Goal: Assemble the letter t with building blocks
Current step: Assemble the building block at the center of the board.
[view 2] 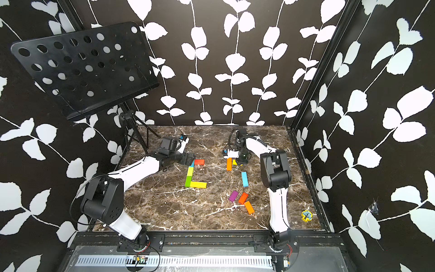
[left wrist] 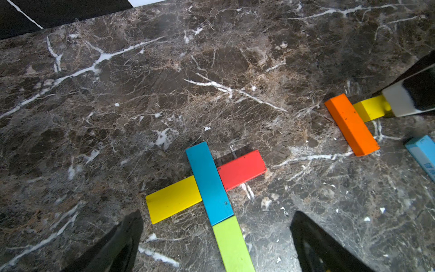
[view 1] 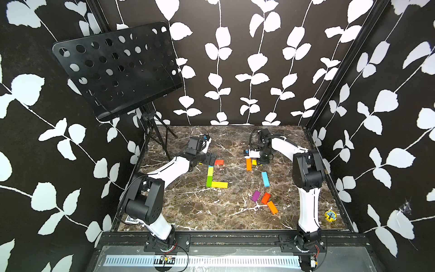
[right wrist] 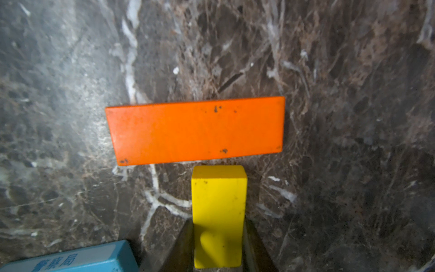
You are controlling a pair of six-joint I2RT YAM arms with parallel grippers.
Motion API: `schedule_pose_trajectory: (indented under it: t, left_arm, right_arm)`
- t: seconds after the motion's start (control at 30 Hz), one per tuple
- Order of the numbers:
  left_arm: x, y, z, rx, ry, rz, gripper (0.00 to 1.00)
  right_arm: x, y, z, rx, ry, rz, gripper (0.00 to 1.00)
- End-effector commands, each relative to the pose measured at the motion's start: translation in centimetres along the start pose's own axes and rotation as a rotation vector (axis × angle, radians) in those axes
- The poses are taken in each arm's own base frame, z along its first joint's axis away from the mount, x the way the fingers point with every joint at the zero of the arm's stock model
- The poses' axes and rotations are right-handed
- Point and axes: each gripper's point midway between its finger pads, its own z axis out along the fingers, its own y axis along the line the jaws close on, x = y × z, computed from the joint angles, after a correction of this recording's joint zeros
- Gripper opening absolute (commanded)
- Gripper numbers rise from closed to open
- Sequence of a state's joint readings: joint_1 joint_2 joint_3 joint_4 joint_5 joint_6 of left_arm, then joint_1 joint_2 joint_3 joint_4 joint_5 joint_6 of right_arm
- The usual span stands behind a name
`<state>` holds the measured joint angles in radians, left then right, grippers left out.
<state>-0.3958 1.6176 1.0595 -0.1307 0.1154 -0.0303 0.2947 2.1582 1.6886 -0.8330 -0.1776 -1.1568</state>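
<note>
A letter t lies left of centre: a blue, a yellow-green and a green block form the stem, a yellow block and a red block the crossbar, and a yellow bar the foot. My left gripper hangs open over the stem, holding nothing. Further right, my right gripper is shut on a short yellow block. Its free end points at the long side of an orange block lying flat, with a narrow gap between them.
A light blue block lies in front of the orange one. A purple, a red-orange and an orange block lie loose nearer the front. A yellow round toy sits front right; a black music stand rises back left.
</note>
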Motion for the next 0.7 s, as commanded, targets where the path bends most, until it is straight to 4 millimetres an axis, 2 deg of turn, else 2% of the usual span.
schedule_pose_trajectory:
  t: [0.0,0.67]
  left_arm:
    - [-0.3,0.1,-0.4,0.001,0.0,-0.02,0.99]
    - [-0.2,0.1,-0.4,0.0,-0.002,-0.032,0.99]
  right_arm:
    - [-0.3,1.1,0.2,-0.034,-0.014,-0.05,0.24]
    - [-0.8,2.4,0.9,-0.077,-0.019,-0.08,0.24]
